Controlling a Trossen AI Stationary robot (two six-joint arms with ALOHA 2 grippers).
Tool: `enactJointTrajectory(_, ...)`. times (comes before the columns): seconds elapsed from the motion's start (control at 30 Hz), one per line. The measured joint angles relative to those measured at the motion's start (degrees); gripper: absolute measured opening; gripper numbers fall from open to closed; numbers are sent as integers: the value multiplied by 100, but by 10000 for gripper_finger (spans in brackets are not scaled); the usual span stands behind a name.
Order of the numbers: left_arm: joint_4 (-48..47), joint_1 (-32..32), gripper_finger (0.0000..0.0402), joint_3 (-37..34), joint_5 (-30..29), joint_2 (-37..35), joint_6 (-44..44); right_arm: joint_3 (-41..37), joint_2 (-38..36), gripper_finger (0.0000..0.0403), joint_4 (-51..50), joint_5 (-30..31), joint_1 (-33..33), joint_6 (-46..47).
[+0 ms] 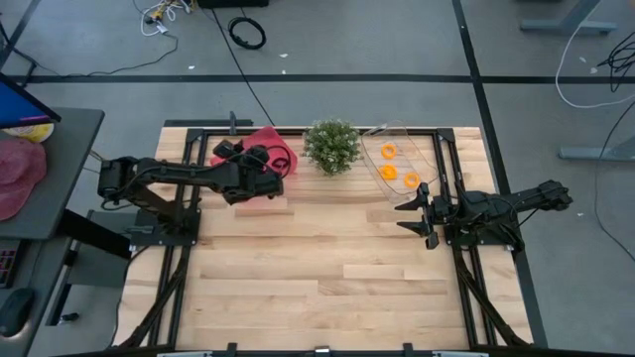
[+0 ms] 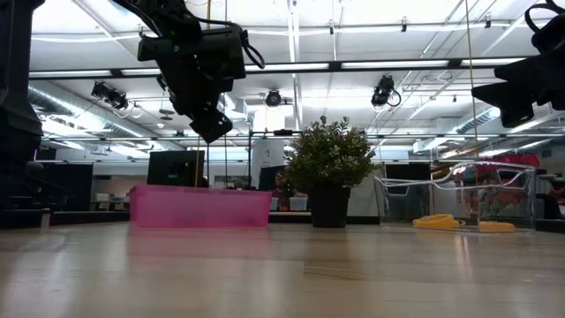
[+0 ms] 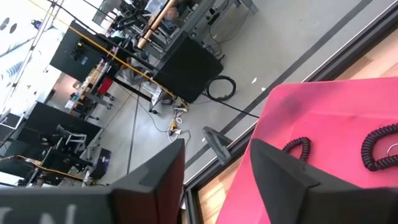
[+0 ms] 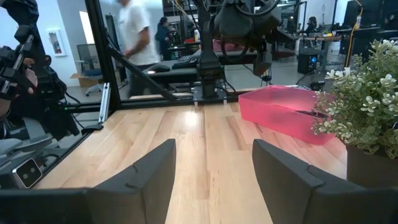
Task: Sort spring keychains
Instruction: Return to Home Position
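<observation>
The pale wood table [image 1: 317, 268], smooth with a soft sheen, carries a translucent pink plastic bin [image 1: 266, 135] at upper left, holding matt black coiled keychains [image 3: 297, 148], and a glossy clear plastic bin [image 1: 417, 139] at upper right.

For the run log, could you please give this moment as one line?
left end effector open above pink bin; right end effector open near clear bin; black keychains in pink bin; orange keychains in clear bin

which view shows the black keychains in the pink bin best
Left wrist view: two black spring keychains lie inside the pink bin. High view: the left arm covers most of the bin. Low view: only its wall. Right wrist view: too far to tell.
</observation>
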Motion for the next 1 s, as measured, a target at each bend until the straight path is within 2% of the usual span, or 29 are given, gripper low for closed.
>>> enactJointTrajectory(0.13,72,-2,204,0,1,0,68,0,0,215,2,1,1,0)
enactJointTrajectory(0.27,90,-2,208,0,-58,0,162,0,0,215,0,1,0,-1)
enactJointTrajectory(0.43,458,-2,208,0,-758,0,723,0,0,215,0,0,0,0)
enactJointTrajectory(0.5,486,-10,209,0,-840,0,806,0,0,215,0,1,1,0)
enactJointTrajectory(0.67,495,-13,209,0,-535,0,787,0,1,215,0,0,0,0)
enactJointTrajectory(0.87,505,-5,209,0,-497,0,316,0,1,215,1,0,1,0)
enactJointTrajectory(1.0,524,0,209,0,57,0,483,0,0,215,0,1,1,-1)
